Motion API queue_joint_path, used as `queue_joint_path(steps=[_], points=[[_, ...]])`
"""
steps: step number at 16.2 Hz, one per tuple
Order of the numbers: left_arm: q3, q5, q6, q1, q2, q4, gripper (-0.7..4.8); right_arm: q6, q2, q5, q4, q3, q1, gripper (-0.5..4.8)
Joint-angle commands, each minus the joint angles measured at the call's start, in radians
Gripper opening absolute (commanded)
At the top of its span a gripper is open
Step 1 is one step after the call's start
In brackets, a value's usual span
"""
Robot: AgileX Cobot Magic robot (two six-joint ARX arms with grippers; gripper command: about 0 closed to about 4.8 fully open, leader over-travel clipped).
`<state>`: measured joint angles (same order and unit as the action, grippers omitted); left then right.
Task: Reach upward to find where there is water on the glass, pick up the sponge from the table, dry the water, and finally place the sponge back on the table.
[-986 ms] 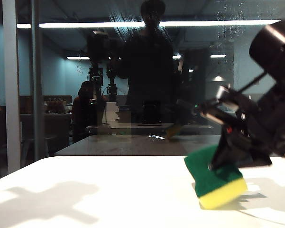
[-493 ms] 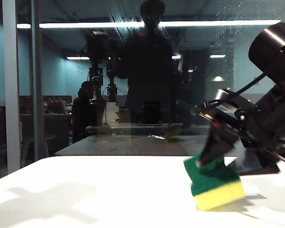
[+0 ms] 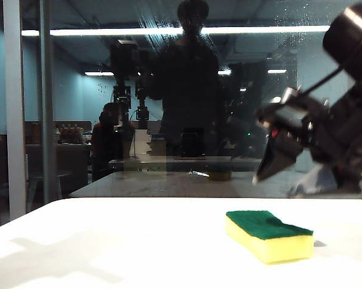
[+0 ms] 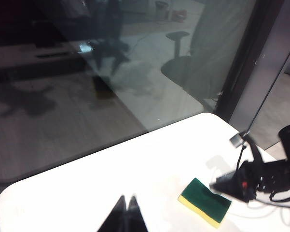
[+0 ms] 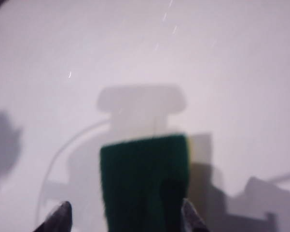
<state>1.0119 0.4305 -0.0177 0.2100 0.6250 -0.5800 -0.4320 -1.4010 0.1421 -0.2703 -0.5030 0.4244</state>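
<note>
The sponge (image 3: 269, 235) lies flat on the table (image 3: 108, 253), green side up, at about four o'clock in the exterior view. The right gripper (image 5: 125, 217) hangs just above it at three o'clock, its fingers spread apart and holding nothing. The left gripper (image 4: 126, 212) hovers over bare tabletop, fingertips pressed together. Beyond stands the glass (image 3: 168, 120), with water (image 3: 156, 24) streaks at twelve o'clock.

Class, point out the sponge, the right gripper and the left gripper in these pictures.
sponge (image 3: 266, 223): exterior view, on its green top face.
right gripper (image 5: 125, 218): right wrist view, midway between its open fingertips, above the sponge.
left gripper (image 4: 126, 202): left wrist view, at its closed fingertips.
</note>
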Motion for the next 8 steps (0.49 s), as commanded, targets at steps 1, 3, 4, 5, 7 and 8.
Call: queue_joint_path(steps=[1, 3, 4, 5, 7, 8], points=[[0.001, 0.000, 0.001, 0.001, -0.002, 0.012, -0.05, 0.064, 0.054, -0.080, 0.053, -0.008, 0.000, 1.80], [0.001, -0.025, -0.027, 0.000, -0.002, 0.013, -0.05, 0.124, 0.110, -0.180, 0.152, -0.007, 0.000, -0.02], [0.001, -0.062, -0.045, 0.000, -0.002, 0.013, -0.05, 0.132, 0.146, -0.254, 0.202, -0.007, 0.000, -0.03], [0.001, -0.086, -0.057, 0.000, -0.002, 0.013, -0.05, 0.147, 0.176, -0.288, 0.230, -0.007, -0.001, -0.03], [0.001, -0.143, -0.086, 0.000, -0.002, 0.014, -0.05, 0.209, 0.267, -0.329, 0.258, -0.007, -0.001, -0.03], [0.001, -0.160, -0.092, 0.000, -0.002, 0.014, -0.05, 0.229, 0.309, -0.332, 0.258, -0.007, -0.001, -0.03]])
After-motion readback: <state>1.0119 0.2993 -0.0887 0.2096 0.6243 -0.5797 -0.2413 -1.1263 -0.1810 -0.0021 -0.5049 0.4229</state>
